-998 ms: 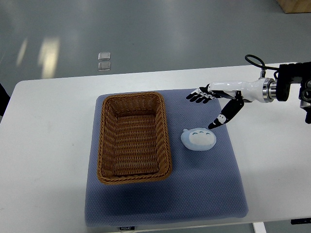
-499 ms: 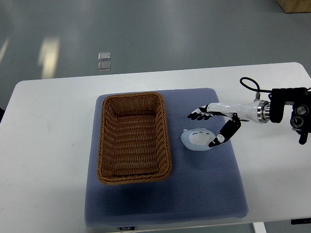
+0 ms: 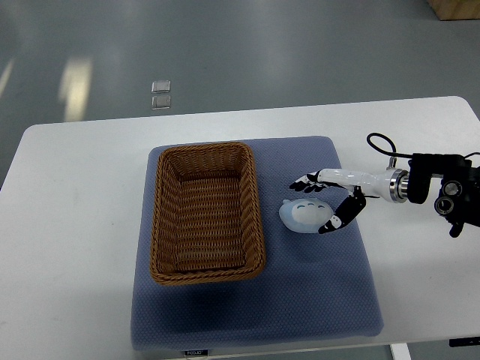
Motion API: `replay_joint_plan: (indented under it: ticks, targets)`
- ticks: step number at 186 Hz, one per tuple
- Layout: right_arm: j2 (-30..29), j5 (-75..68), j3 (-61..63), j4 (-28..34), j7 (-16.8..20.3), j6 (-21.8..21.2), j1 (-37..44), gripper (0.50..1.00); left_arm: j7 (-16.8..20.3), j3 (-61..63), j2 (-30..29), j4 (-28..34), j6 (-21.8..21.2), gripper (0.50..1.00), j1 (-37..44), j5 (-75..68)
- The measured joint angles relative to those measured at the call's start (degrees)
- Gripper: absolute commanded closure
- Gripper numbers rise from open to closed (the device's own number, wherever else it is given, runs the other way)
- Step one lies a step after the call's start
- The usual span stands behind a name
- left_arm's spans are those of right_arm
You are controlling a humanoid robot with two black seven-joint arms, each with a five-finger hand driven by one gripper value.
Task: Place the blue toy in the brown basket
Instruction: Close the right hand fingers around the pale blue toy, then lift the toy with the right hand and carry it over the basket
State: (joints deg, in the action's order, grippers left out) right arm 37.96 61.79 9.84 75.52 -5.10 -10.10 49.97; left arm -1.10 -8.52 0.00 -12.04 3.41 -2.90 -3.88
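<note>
A big white table with rounded corners [image 3: 82, 225] fills most of the view, and grey shiny floor [image 3: 240, 52] shows beyond its far edge. Two small clear square tiles [image 3: 160, 94] lie on that floor.

On the middle of the table lies a blue-grey square foam mat with a bumpy dotted top [image 3: 300, 300]. Its front edge reaches almost to the front edge of the table. There is wide bare table to the left and right of the mat.

On the left half of the mat sits the brown woven wicker basket [image 3: 161, 225]. It is a long box shape with rounded corners and ribbed walls, and it is open on top. Nothing shows inside it.

The right arm comes in from the right edge, with a black joint, a silver ring and a looping black cable [image 3: 382, 146]. Its white robot hand with black fingertips [image 3: 330, 199] stretches out flat and low toward the left.

The small blue toy, soft and round like a little blob with a pale face [image 3: 304, 215], lies on the mat just right of the basket, with a thin strip of mat between them. The hand's long fingers [image 3: 304, 183] are spread just past the toy's far side, and the thumb [image 3: 334, 222] bends down at the toy's right edge. The hand is open around the toy, not squeezing it. The mat in front of the toy is bare.
</note>
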Motion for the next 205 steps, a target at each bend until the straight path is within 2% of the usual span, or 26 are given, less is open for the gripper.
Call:
replay_joint_plan:
  ticks: [30, 40, 67, 78, 85, 91, 107, 149, 205]
  targets:
    - [-0.9, 1.1, 0.0, -0.4, 0.0, 0.9, -1.0, 0.64, 0.0, 0.0, 0.0, 0.0, 0.0, 0.5, 0.0, 0.0]
    - [-1.2, 1.4, 0.0, -0.7, 0.0, 1.2, -1.1, 0.675, 0.0, 0.0, 0.0, 0.0, 0.0, 0.5, 0.0, 0.0]
    - [-1.6, 1.7, 0.0, -1.0, -0.1, 1.5, -1.8, 0.72, 0.0, 0.0, 0.0, 0.0, 0.0, 0.5, 0.0, 0.0]
    - [-1.9, 1.7, 0.0, -1.1, -0.2, 1.7, -2.0, 0.771, 0.0, 0.0, 0.0, 0.0, 0.0, 0.5, 0.0, 0.0]
    - [-2.1, 1.7, 0.0, -1.3, -0.2, 1.8, -2.0, 0.848, 0.0, -0.1, 0.0, 0.0, 0.0, 0.5, 0.0, 0.0]
    - [-2.3, 1.7, 0.0, -1.4, -0.2, 1.9, -2.0, 0.893, 0.0, -0.1, 0.0, 0.0, 0.0, 0.5, 0.0, 0.0]
    - [-2.6, 2.3, 0.0, -1.9, -0.3, 2.0, -2.1, 0.957, 0.0, -0.1, 0.0, 0.0, 0.0, 0.5, 0.0, 0.0]
    - [-1.3, 1.9, 1.3, -1.7, -0.8, 1.9, -1.0, 0.991, 0.0, -0.1, 0.0, 0.0, 0.0, 0.5, 0.0, 0.0]
    - [4.9, -3.2, 2.3, 3.7, -0.9, -0.8, 9.1, 0.977, 0.0, -0.1, 0.0, -0.1, 0.0, 0.5, 0.0, 0.0]
